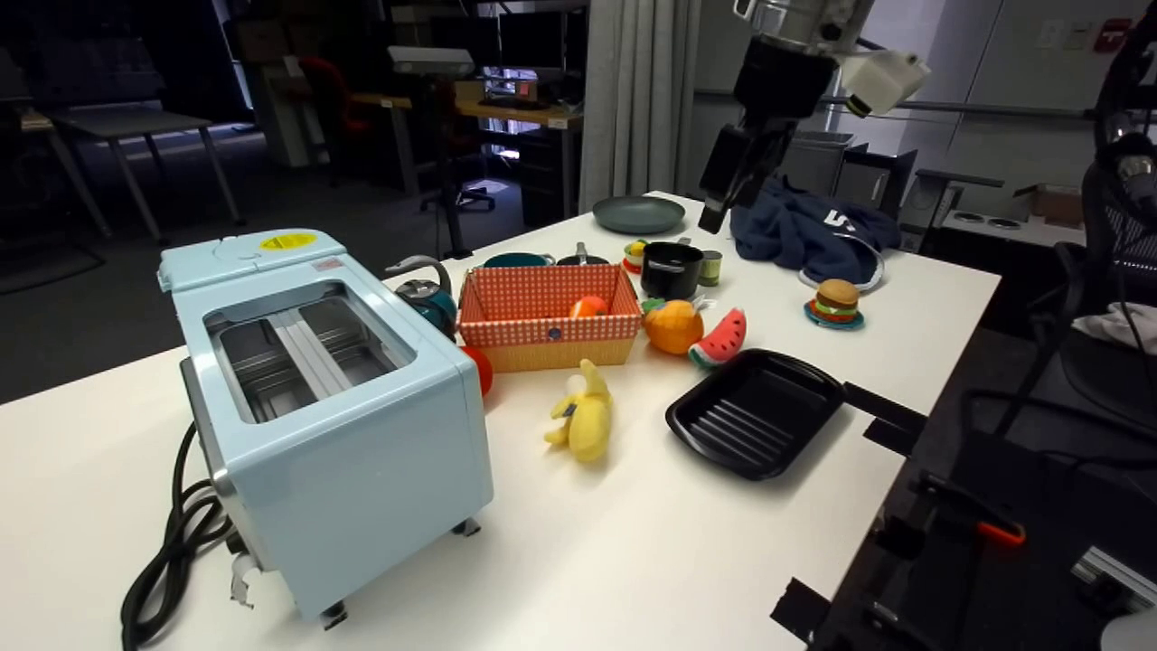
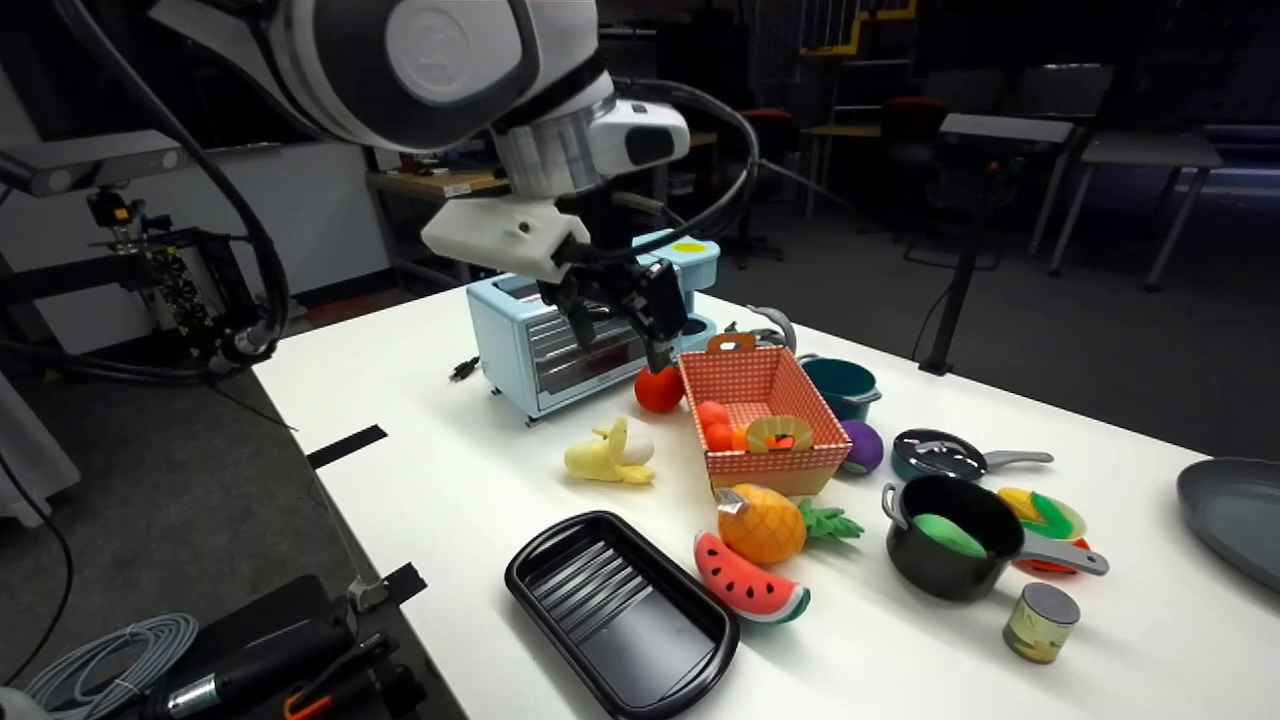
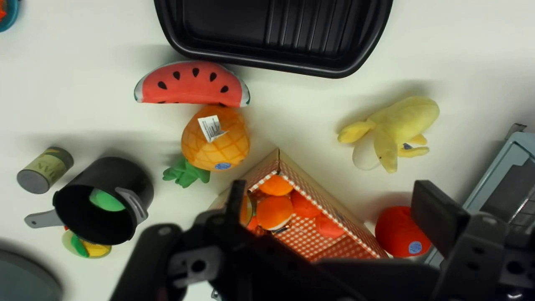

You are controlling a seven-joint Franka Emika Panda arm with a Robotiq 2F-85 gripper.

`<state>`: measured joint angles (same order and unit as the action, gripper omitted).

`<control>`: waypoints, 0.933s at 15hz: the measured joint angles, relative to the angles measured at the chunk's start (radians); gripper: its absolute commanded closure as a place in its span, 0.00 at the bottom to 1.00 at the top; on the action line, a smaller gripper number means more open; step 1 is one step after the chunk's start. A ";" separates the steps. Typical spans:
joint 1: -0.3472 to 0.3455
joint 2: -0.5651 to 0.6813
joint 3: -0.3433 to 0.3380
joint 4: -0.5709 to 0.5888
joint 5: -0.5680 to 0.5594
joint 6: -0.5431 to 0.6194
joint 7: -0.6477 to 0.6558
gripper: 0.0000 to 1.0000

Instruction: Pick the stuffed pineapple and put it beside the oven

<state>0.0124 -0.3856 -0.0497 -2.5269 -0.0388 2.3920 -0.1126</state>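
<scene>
One stuffed pineapple (image 2: 762,530), on its side on the desk (image 1: 624,561); in the wrist view one white tag (image 3: 210,128) and one round blue sticker (image 3: 222,166) show on it, green leaves (image 2: 833,523) pointing toward one black pot (image 2: 925,577). One watermelon slice (image 2: 750,582) touches its flank. One black tray (image 2: 622,600) just past the melon. One red-checked basket (image 2: 785,472), a corner just beside the pineapple; at least four round orange or red toys (image 3: 274,212) inside, full count hidden. One gripper (image 3: 337,209) hangs above the desk, jaws parted wide, holding nothing. One yellow banana toy (image 2: 597,462), half peeled, lies between tray and oven. One red round toy (image 2: 659,390) rests between basket and oven. One oven (image 1: 362,497), pale blue, stands well apart from the pineapple. On the pineapple's leafy side: one green piece (image 2: 950,535) in the pot, one upright can (image 2: 1041,622) near it, one small pan (image 2: 938,455). By the basket: one purple toy (image 2: 862,447), one teal pot (image 2: 852,403). Farther out: one kettle (image 1: 430,301), one dark platter (image 1: 638,215), one navy cloth (image 1: 800,226), one burger (image 1: 836,298) on one small plate (image 1: 857,323).
</scene>
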 measured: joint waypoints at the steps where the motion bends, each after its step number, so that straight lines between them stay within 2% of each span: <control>1: 0.000 0.037 0.006 0.011 0.000 0.016 0.014 0.00; 8: -0.003 0.254 0.045 0.117 -0.035 0.065 0.137 0.00; 14: -0.062 0.378 0.001 0.198 -0.118 0.065 0.245 0.00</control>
<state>-0.0500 -0.0078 -0.0484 -2.3286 -0.1571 2.4568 0.1320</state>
